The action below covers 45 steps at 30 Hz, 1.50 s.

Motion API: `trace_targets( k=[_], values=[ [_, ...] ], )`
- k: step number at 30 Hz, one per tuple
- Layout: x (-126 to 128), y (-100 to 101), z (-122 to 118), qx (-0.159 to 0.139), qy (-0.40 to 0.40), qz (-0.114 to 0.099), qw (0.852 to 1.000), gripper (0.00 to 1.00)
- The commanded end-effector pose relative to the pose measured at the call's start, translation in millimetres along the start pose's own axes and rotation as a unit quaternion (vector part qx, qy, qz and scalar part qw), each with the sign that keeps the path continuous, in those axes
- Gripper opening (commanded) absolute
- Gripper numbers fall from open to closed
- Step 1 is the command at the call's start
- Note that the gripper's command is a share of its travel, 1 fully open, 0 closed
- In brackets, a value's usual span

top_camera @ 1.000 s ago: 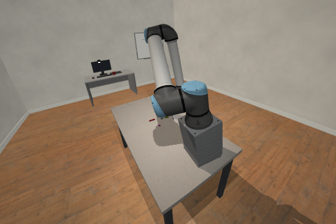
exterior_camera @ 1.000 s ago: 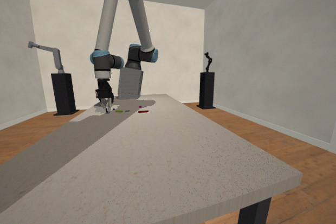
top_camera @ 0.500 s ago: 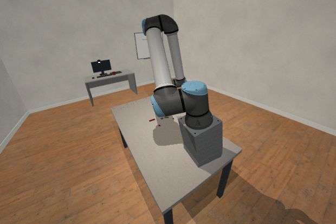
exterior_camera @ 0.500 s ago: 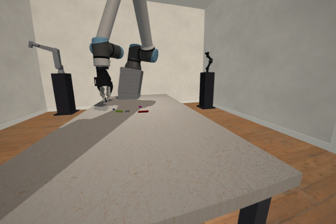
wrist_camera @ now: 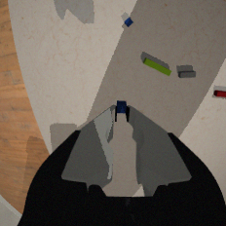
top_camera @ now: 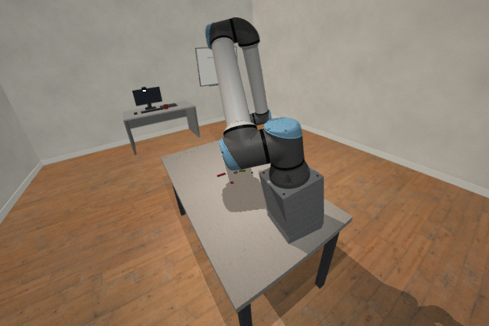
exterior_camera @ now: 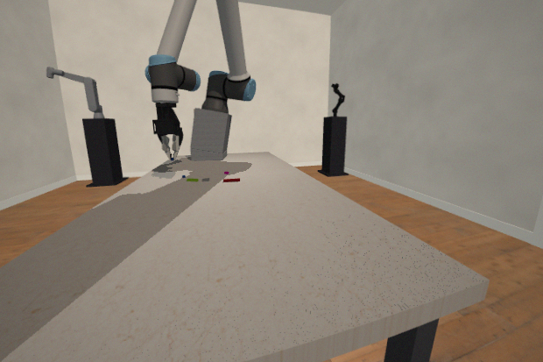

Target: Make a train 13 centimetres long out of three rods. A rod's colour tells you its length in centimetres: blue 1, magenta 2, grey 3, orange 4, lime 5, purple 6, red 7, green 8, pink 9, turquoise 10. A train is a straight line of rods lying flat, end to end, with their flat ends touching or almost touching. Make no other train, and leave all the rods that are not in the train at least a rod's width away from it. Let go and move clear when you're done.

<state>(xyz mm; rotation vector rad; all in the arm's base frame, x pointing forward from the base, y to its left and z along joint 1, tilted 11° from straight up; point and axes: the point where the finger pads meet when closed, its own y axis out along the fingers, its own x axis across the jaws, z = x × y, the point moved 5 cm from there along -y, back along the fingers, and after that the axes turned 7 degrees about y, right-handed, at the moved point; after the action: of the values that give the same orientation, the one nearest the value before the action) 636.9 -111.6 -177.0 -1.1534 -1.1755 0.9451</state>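
Note:
My gripper [wrist_camera: 121, 106] [exterior_camera: 171, 156] is shut on a small blue rod [wrist_camera: 121, 104] [exterior_camera: 172, 158] and holds it a little above the table. On the table lie a second blue rod [wrist_camera: 128, 21] [exterior_camera: 183, 176], a lime rod [wrist_camera: 157, 64] [exterior_camera: 192, 180] [top_camera: 242, 170], a grey rod [wrist_camera: 186, 72] [exterior_camera: 205, 180] [top_camera: 235, 172] just beside the lime one, a red rod [wrist_camera: 220, 92] [exterior_camera: 231, 180] [top_camera: 221, 174] and a magenta rod [exterior_camera: 226, 172] [top_camera: 232, 182]. In the top view the arm hides my gripper.
The robot's grey base block [top_camera: 294, 205] [exterior_camera: 210, 135] stands on the table [exterior_camera: 280, 238] behind the rods. The table's left edge and the wooden floor [wrist_camera: 12, 112] show in the wrist view. Two black pedestals [exterior_camera: 102, 151] stand on the floor beyond.

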Motion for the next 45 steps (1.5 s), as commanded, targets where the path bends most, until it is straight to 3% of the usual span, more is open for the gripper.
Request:
trace_targets(
  k=[1,3,6,8,12,31,40,45],
  values=[
    [26,0,23,0.0,0.019,0.0,1.0,0.0],
    [53,0,49,0.0,0.038,0.0,0.999,0.0],
    [59,0,56,0.0,0.043,0.0,0.999,0.0],
    [85,-1,84,0.0,0.064,0.0,0.998,0.0],
    [107,-2,109,0.0,0.082,0.0,0.997,0.0],
    [107,1,110,0.0,0.082,0.0,0.997,0.0],
    [108,20,110,0.0,0.082,0.0,0.997,0.0],
    [108,42,110,0.0,0.082,0.0,0.997,0.0]
  ],
)
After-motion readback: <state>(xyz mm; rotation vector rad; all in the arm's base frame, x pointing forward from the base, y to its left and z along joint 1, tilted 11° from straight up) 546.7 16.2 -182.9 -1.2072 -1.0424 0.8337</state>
